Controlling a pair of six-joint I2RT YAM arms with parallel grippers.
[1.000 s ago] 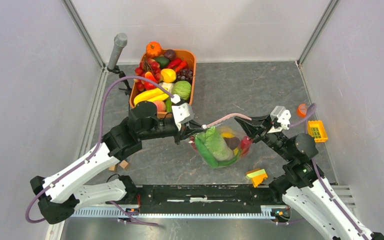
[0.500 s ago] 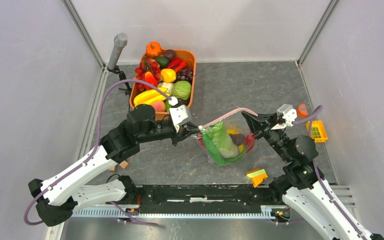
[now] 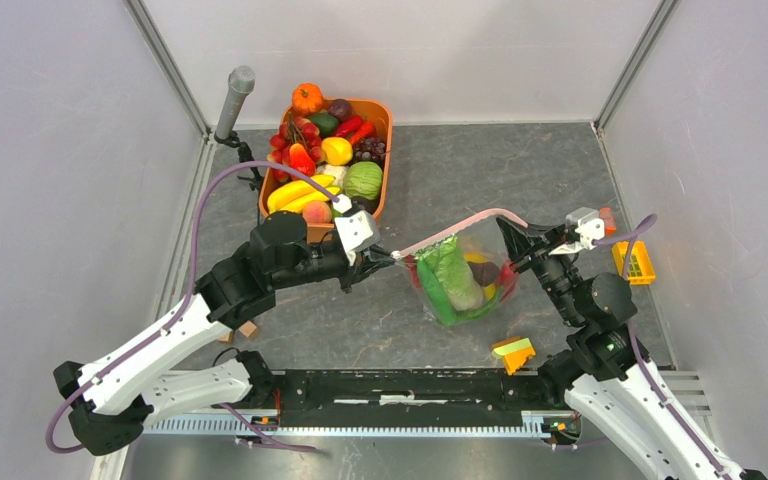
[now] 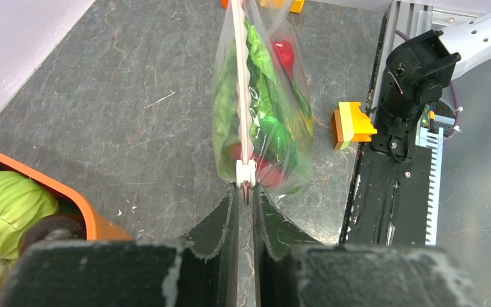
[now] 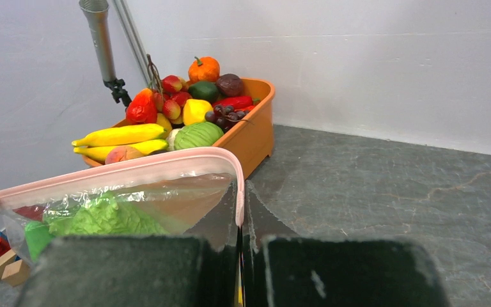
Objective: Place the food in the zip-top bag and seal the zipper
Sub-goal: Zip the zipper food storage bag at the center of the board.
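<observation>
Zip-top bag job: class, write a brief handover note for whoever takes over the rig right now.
Left gripper: shut on the zipper at its slider end.
Right gripper: shut on the bag at its other top corner.
The bag is stretched between them, with the food inside.
Done: food bagged; zipper looks closed along its visible length.
To do: check the seal, set the bag down, release.

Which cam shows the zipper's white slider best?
Left wrist: the white slider sits centred on the pink zipper, right at the tips of the left gripper. Top external shows the slider only as a tiny speck; right wrist clips it at the frame's left edge.
</observation>
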